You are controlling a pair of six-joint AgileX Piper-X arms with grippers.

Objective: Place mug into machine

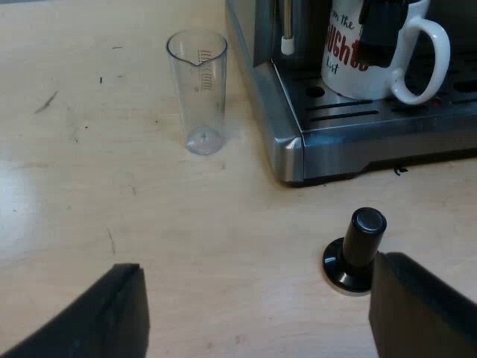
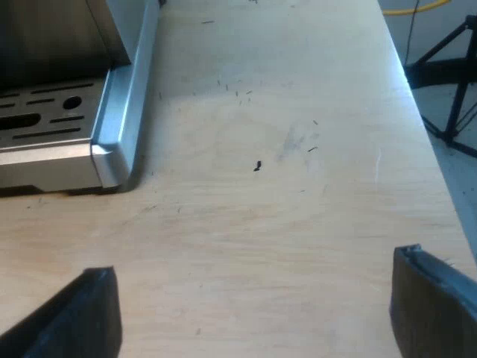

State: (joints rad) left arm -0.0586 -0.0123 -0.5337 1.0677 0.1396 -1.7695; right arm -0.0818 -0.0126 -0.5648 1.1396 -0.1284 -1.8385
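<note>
Since the white mug with red writing is already set upright on the slotted metal tray of the shiny steel espresso machine, the task is judged to be done. Its handle is turned out sideways, so it can be grabbed easily. Bits of words can be read on it: "n the", "UGHT" and "ist"; the rest is hidden by a dark part in front. The clear plastic measuring glass is stood on the pale wooden table just beside the machine, and the tamper with a black knob is kept near its corner, out of the way. The left gripper is held spread wide over the table, with nothing in it. The right gripper is spread and empty too, near the tray's corner.
</note>
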